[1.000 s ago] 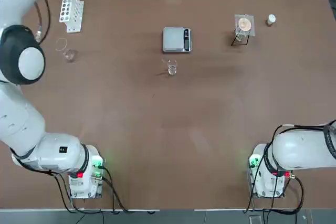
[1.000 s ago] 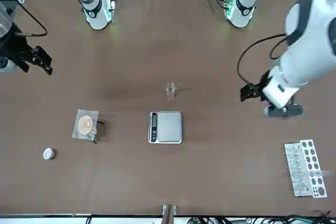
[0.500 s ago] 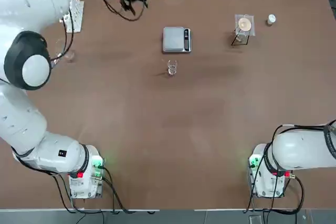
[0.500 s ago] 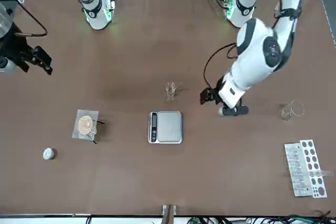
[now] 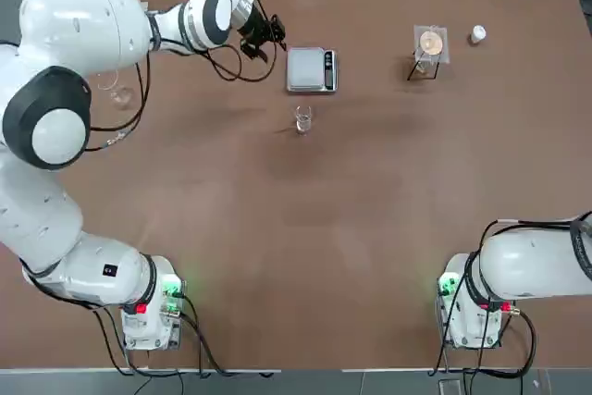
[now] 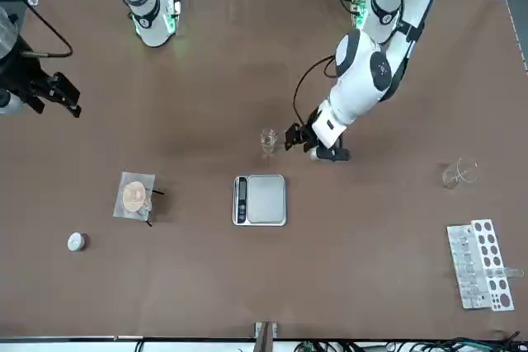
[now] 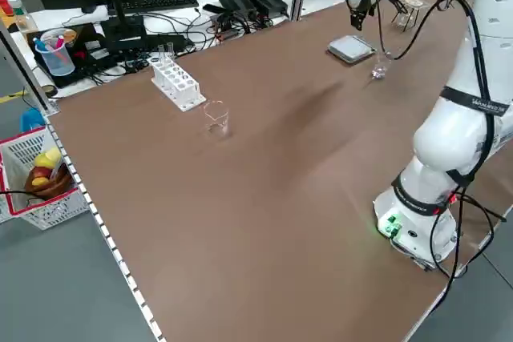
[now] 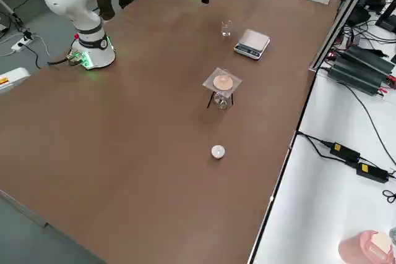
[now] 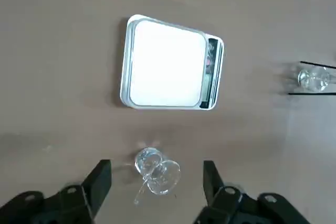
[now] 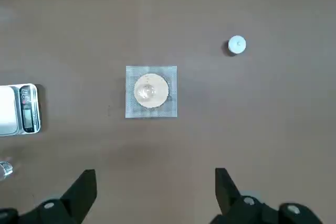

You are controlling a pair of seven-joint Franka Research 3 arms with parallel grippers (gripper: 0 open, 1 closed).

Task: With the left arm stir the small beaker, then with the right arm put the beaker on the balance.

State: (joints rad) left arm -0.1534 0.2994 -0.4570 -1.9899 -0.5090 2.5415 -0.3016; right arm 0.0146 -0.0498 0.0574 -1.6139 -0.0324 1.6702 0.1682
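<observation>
The small beaker [image 5: 302, 119] stands on the brown table just in front of the balance [image 5: 312, 69], with a thin clear rod leaning in it. My left gripper [image 5: 264, 37] hovers by the balance's left side, above the table. In the left wrist view the beaker [image 9: 157, 170] shows between its open fingers [image 9: 100, 181], and the balance [image 9: 168, 64] lies beyond it. My right gripper [image 6: 51, 92] hangs open and empty over the table's right side, far from the beaker [image 6: 268, 140] and the balance [image 6: 261, 199]. Its fingers [image 10: 84, 188] frame bare table.
A clear stand with a tan disc [image 5: 430, 43] and a small white cap [image 5: 477, 34] sit at the far right. A white test-tube rack [image 6: 478, 263] and a larger glass vessel [image 6: 458, 172] stand at the far left. Both arm bases [image 5: 153, 307] are at the near edge.
My left arm has swung from the table's left side towards the middle; its gripper now hovers beside the balance, to the left of the small beaker. The right arm has not moved.
</observation>
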